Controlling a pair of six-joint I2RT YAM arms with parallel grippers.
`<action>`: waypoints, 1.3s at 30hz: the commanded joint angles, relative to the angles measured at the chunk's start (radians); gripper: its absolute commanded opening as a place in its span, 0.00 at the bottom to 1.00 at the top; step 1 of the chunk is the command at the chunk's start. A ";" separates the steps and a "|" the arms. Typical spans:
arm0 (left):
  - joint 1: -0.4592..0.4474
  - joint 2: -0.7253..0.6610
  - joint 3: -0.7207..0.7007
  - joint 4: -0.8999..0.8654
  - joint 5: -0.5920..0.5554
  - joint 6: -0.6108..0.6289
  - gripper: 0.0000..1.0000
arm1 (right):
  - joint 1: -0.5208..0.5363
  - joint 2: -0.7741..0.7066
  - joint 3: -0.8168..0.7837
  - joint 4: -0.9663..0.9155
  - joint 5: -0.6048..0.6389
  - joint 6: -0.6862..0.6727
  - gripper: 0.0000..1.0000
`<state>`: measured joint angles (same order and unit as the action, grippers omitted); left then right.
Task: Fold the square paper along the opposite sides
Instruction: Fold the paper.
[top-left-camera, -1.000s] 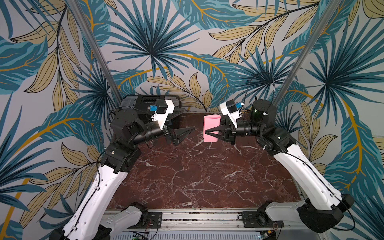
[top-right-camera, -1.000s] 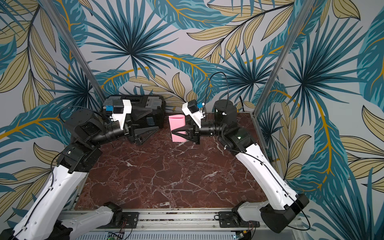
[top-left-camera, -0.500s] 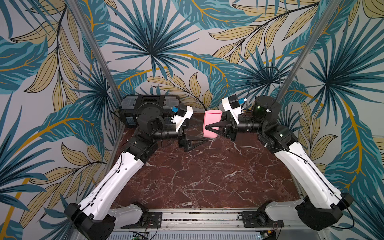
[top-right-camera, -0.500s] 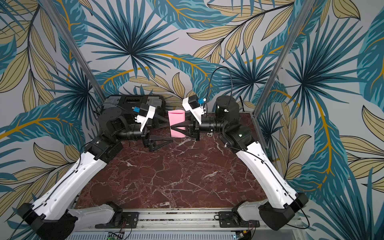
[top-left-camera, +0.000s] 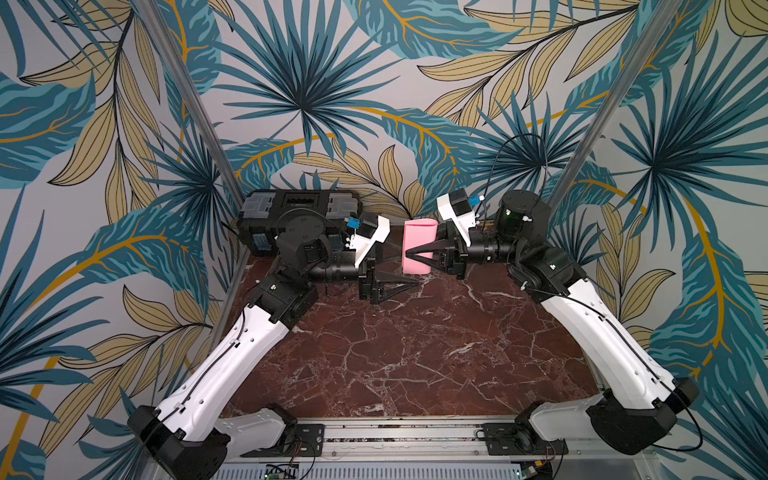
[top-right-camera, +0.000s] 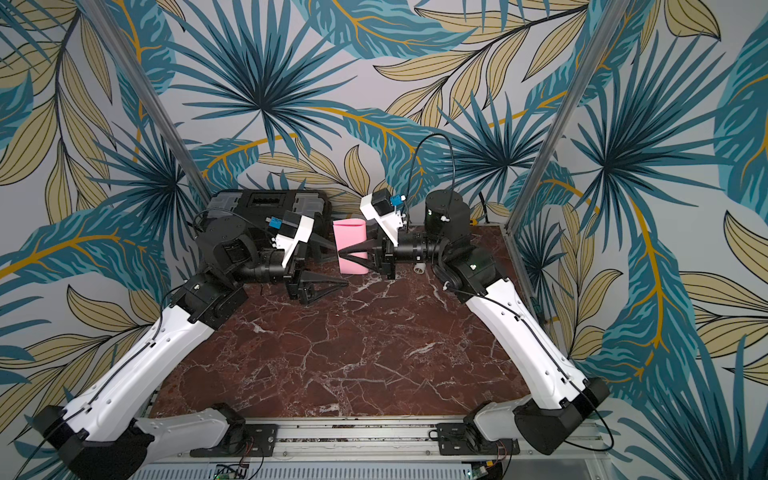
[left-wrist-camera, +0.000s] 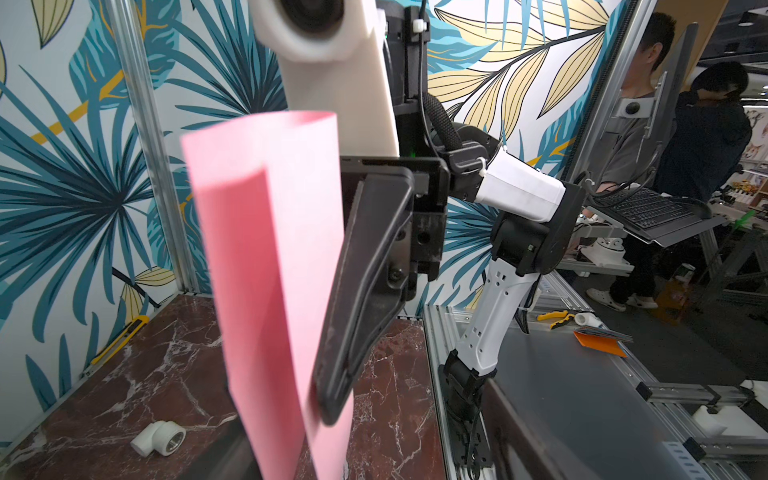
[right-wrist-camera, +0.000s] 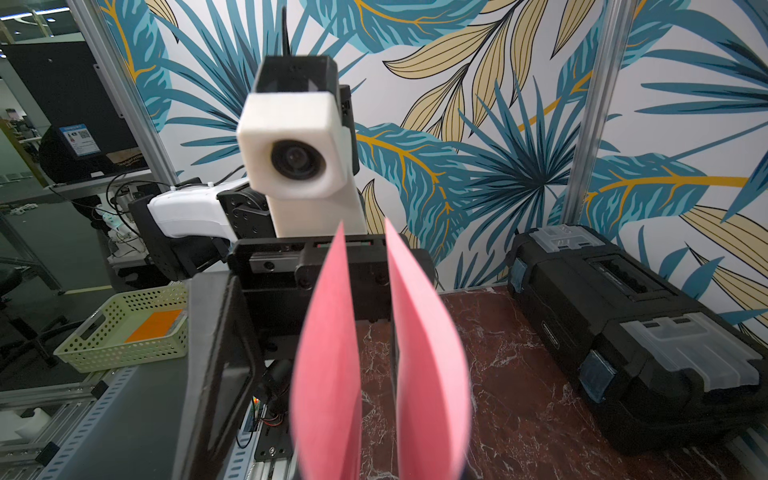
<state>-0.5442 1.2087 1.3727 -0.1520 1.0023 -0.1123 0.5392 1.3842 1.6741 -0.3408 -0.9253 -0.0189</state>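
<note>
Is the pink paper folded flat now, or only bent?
Only bent, not flat. In the right wrist view the pink paper shows two halves standing apart; the right gripper pinches it.

Leafy teal-and-gold wallpaper (top-left-camera: 303, 83) behind a red-brown marble tabletop (top-left-camera: 415, 353)

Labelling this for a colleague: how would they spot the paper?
At the far edge of the dark red marble tabletop, beside the black plastic toolbox, the right pincer holds a thin light-pink paper sheet upright, bent double. Nothing else is pink.
</note>
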 joint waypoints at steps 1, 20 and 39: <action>-0.005 0.002 -0.006 0.005 -0.016 0.011 0.68 | 0.008 -0.004 0.016 0.028 -0.017 0.014 0.25; -0.006 -0.015 -0.005 -0.038 -0.092 0.061 0.44 | 0.013 -0.002 0.010 0.032 -0.017 0.016 0.25; -0.006 -0.025 -0.007 -0.041 -0.103 0.069 0.31 | 0.016 0.001 0.007 0.029 -0.020 0.016 0.26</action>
<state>-0.5465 1.2098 1.3727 -0.1844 0.9043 -0.0540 0.5480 1.3842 1.6741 -0.3336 -0.9283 -0.0143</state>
